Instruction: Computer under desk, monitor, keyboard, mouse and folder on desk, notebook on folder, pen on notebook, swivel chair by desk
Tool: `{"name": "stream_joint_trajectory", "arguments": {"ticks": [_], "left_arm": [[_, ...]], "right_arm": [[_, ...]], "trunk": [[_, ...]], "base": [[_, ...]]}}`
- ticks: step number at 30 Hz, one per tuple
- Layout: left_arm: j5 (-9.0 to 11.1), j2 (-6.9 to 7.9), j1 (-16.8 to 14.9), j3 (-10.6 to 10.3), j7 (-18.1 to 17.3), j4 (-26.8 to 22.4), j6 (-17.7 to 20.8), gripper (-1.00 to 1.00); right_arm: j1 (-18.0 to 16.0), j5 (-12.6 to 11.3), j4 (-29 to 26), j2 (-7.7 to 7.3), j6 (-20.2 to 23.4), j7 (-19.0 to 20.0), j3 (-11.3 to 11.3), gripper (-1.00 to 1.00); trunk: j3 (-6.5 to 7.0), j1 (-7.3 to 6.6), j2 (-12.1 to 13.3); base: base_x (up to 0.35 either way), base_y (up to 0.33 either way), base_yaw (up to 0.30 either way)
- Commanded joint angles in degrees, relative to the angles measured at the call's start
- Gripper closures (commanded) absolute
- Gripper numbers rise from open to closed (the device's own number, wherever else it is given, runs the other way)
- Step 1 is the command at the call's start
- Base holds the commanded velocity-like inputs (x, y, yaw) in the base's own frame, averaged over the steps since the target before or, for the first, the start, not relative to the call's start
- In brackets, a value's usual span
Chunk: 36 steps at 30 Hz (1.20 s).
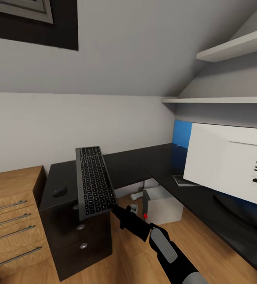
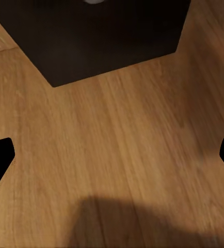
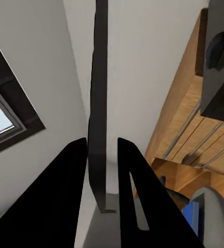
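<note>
The slim grey keyboard [image 1: 93,180] with dark keys hangs tilted over the left end of the black desk [image 1: 144,161], its near end lifted. My right gripper [image 1: 114,207] is shut on that near end. In the right wrist view the keyboard [image 3: 98,98] is edge-on between the fingers [image 3: 130,170] of the right gripper [image 3: 102,152]. A dark mouse [image 1: 59,192] lies on the desk left of the keyboard. The monitor [image 1: 231,165] stands on the desk's right wing, white back toward me. The computer [image 1: 162,206] sits under the desk. My left gripper [image 2: 112,155] is open over the wooden floor.
A light wooden chest of drawers [image 1: 10,213] stands against the desk's left end. Black drawers [image 1: 81,240] with silver knobs are below the keyboard. Two white shelves [image 1: 231,49] hang above the monitor. A thin pale flat item [image 1: 182,180] lies beside the monitor.
</note>
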Motion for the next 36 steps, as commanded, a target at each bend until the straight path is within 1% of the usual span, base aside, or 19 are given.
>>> {"name": "stream_joint_trajectory", "arguments": {"ticks": [1,3,6,9,12,15,19,23,27,36], "left_arm": [[0.3,0.05,-0.1,-0.3,0.4,-0.1,0.1,-1.0],[0.3,0.05,-0.1,-0.3,0.4,-0.1,0.0,-1.0],[0.3,0.04,-0.1,-0.4,0.4,-0.1,0.0,-1.0],[0.3,0.01,-0.1,-0.4,0.4,-0.1,0.0,-1.0],[0.2,-0.05,-0.1,-0.5,0.4,-0.1,0.0,-1.0],[0.2,-0.11,-0.1,-0.7,0.4,-0.1,0.0,-1.0],[0.1,-0.18,-0.1,-0.9,0.4,-0.1,0.0,-1.0],[0.0,-0.28,-0.1,-1.1,0.4,-0.1,-0.2,-1.0],[0.0,-0.23,-0.1,-1.1,0.4,-0.1,-0.3,-1.0],[0.0,-0.23,-0.1,-1.1,0.5,-0.1,-0.4,-1.0]], "right_arm": [[-0.1,-0.6,0.0,-0.04,0.5,0.0,0.0,1.0],[0.0,-0.5,0.4,0.0,0.6,-0.1,-0.1,1.0],[-0.1,-0.5,3.2,0.08,0.7,-0.2,0.0,1.0],[-0.1,-0.5,4.2,0.15,0.7,-0.8,0.0,1.0],[-0.1,-0.5,4.5,0.24,0.3,-2.4,0.1,1.0],[-0.1,-0.4,4.6,0.26,0.0,-3.1,0.1,1.0],[-0.1,-0.4,4.6,0.32,-0.7,-3.3,0.1,1.0],[-0.1,-0.5,4.2,0.28,-2.4,-3.1,0.0,1.0],[-0.1,-0.6,3.8,0.31,-2.9,-2.7,0.0,1.0],[-0.1,-0.5,3.6,0.66,-3.2,-3.0,0.1,1.0]], "trunk": [[-0.06,0.01,0.0],[-0.06,0.01,0.0],[-0.06,0.01,0.0],[-0.06,0.01,0.0],[-0.06,0.01,0.0],[-0.06,0.01,0.0],[-0.06,0.01,0.0],[-0.06,0.01,0.0],[-0.06,0.01,0.0],[-0.06,0.01,0.0]], "base": [[0.078,0.024,0.0],[0.175,0.005,0.0],[0.28,0.001,0.0],[0.142,0.0,0.0],[0.038,0.0,0.0],[0.008,0.0,0.0],[0.002,0.0,0.0],[0.0,0.0,0.0],[0.0,0.0,0.013],[0.0,0.0,0.216]]}}
